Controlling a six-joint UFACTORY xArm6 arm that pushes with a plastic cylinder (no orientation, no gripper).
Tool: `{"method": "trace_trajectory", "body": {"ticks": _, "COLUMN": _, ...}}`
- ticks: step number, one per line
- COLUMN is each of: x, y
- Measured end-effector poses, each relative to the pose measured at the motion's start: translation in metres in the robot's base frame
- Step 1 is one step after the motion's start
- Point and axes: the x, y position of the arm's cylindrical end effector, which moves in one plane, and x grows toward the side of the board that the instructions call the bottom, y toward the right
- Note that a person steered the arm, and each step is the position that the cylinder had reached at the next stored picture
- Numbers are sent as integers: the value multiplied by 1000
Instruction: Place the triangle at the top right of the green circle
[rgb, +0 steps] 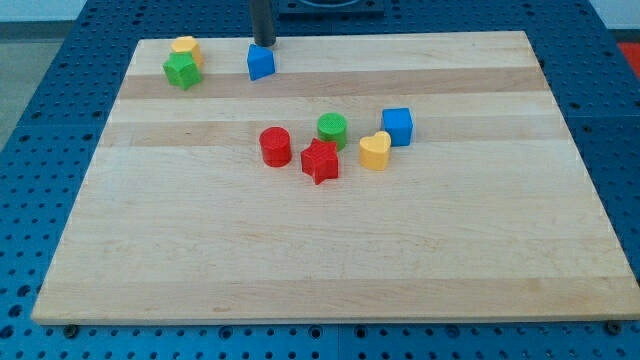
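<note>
The blue triangle (260, 63) lies near the view's top, left of centre, on the wooden board (330, 250). My tip (263, 44) stands just above it, touching or almost touching its top edge. The green circle (333, 129) sits near the board's middle, well below and to the right of the triangle. Around the circle are a red cylinder (275, 146) to its left, a red star (320, 161) below it, a yellow heart (375, 151) and a blue cube (397, 126) to its right.
A yellow block (186, 48) and a green star-like block (182, 70) touch each other at the board's top left corner. Blue perforated table (610, 120) surrounds the board.
</note>
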Motion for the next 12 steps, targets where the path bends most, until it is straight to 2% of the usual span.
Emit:
{"method": "trace_trajectory", "body": {"ticks": 7, "x": 144, "y": -32}}
{"method": "trace_trajectory", "body": {"ticks": 12, "x": 129, "y": 17}}
